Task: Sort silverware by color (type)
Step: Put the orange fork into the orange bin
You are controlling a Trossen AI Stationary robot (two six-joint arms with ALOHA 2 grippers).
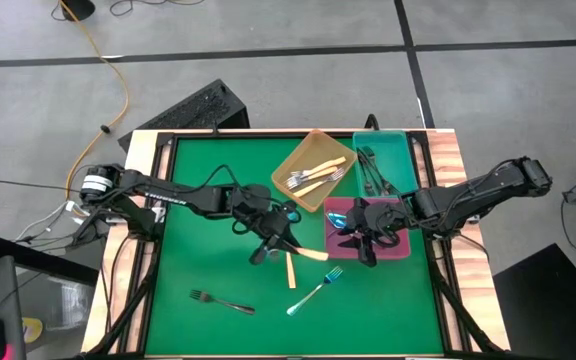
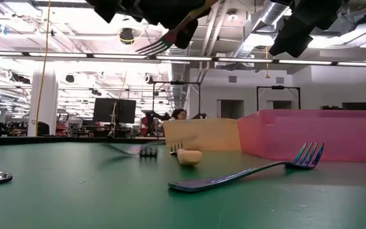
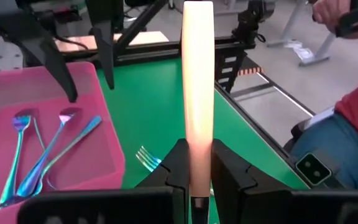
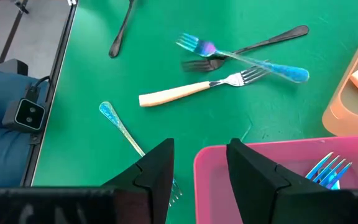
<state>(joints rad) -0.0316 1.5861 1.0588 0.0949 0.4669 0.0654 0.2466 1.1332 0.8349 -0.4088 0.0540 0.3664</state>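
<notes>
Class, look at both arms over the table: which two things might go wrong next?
1. The left pincer holds the cream-handled fork only at one spot near its middle, so it may swing or slip.
2. The right pincer hangs open at the pink tray rim and may knock it.

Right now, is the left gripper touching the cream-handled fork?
Touching. The left wrist view shows the left gripper shut on the cream-handled fork, both fingers pressed against the handle with no gap.
</notes>
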